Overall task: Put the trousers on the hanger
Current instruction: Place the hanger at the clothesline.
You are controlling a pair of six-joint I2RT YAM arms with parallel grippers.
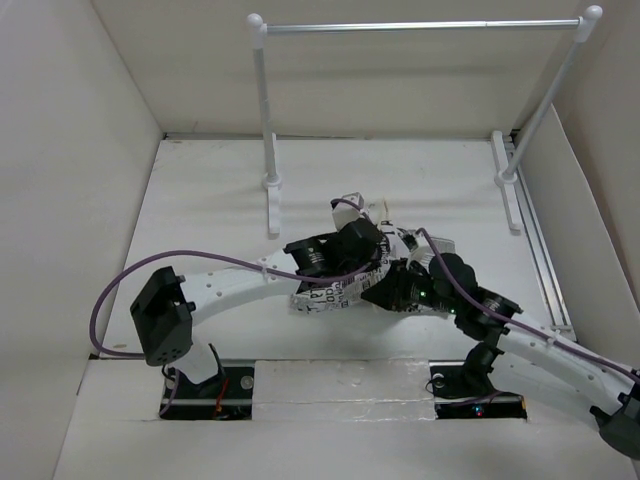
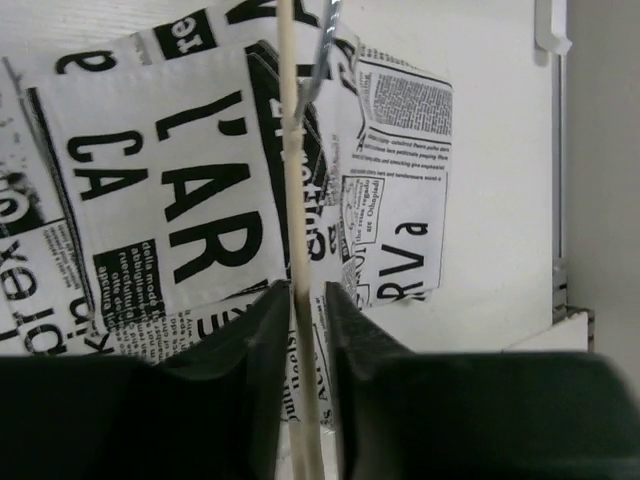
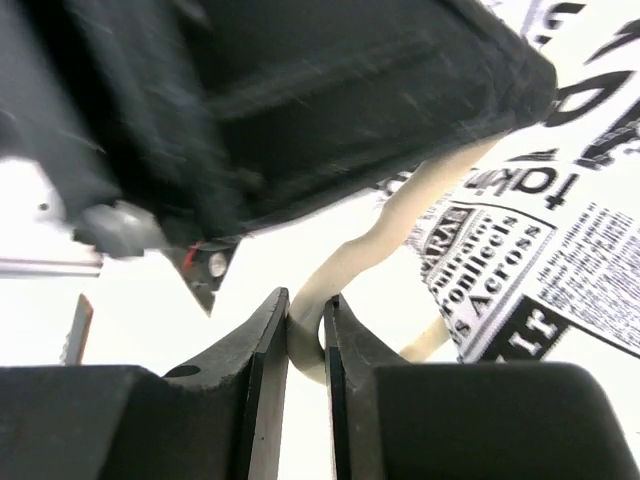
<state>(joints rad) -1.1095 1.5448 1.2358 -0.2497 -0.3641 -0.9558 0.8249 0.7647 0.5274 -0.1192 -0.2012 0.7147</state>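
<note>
The trousers (image 1: 335,290), white with black newspaper print, lie bunched on the table between both arms. In the left wrist view they spread flat (image 2: 170,190) under the hanger's thin cream rod (image 2: 291,200), whose wire hook (image 2: 322,50) shows at the top. My left gripper (image 2: 305,295) straddles that rod, its jaws slightly apart with a sliver of gap beside the rod. My right gripper (image 3: 306,300) is shut on the hanger's curved cream corner (image 3: 380,240), with printed cloth (image 3: 540,260) just to the right. In the top view both grippers (image 1: 368,240) (image 1: 392,288) meet over the cloth.
A white-posted clothes rail (image 1: 420,27) stands at the back, its feet (image 1: 272,205) on the table beside the work spot. White walls close in left, right and behind. The left arm's dark body (image 3: 300,100) hangs close above my right gripper.
</note>
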